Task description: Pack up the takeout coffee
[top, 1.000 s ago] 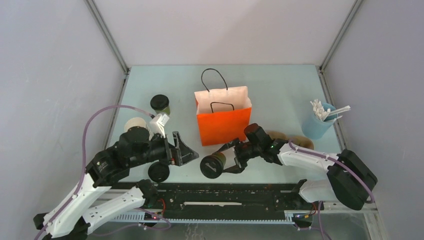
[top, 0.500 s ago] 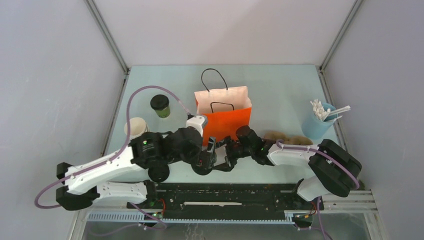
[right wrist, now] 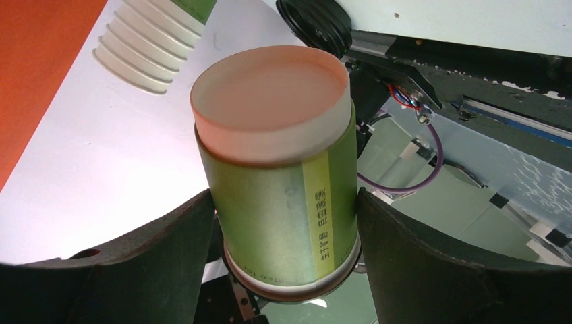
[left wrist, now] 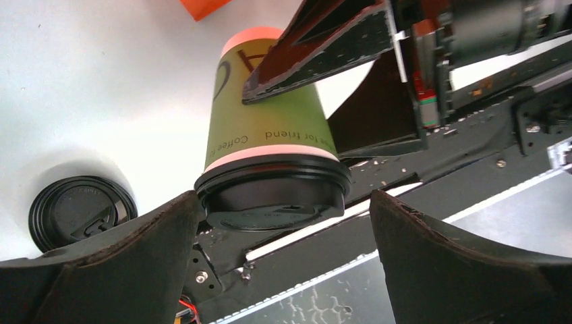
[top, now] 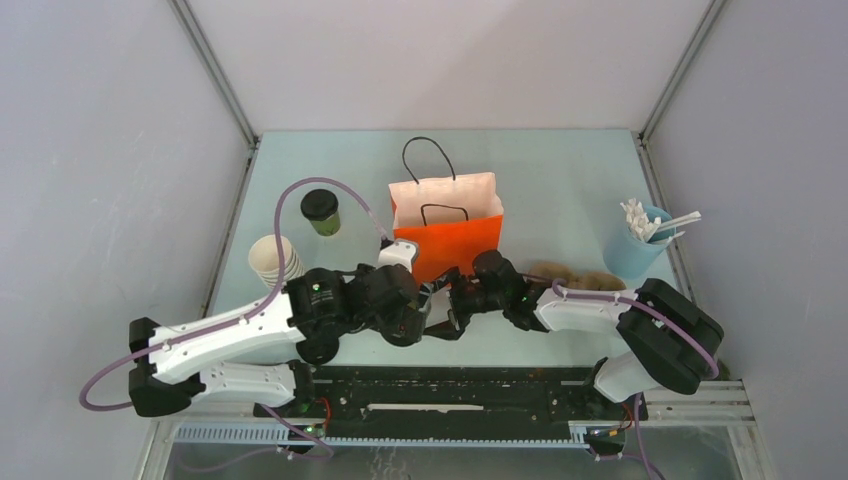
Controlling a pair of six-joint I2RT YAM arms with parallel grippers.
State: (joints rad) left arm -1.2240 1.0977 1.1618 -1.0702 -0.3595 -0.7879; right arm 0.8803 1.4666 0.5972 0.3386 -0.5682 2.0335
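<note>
One cup, right wrist view: the cup (right wrist: 276,169) is off the table with its base toward this camera. The right gripper (right wrist: 283,196) is clamped on its green sides.
Behind it: a stack (right wrist: 145,47) of lidless cups, the bag (right wrist: 40,67) at the left edge and a loose lid (right wrist: 313,20) at the top. None of them touch the cup.
Left wrist view: the left gripper (left wrist: 283,196) stands spread wide, straddling the cup's capped end and gripping nothing. One pad sits just beside the cap's rim and the other is apart from it.
Handover, your move: this looks like a pass from right to left. Close on the green wall above the cap, since a squeeze on the cap could pop it off. Let the right jaws go only once the left grip is firm.
Table below: the loose lid lies down to the left, out of the way.
Top view, arms: both wrists meet just in front of the bag, and they hide the cup.
Bag: it stands upright with its mouth open, just behind the grippers. You'd have to lift over the near rim, and the handles could snag.
Second cup (top: 320,210): capped and upright, left of the bag and not yet packed.
Stirrer tub (top: 635,245): far right, well apart.
</note>
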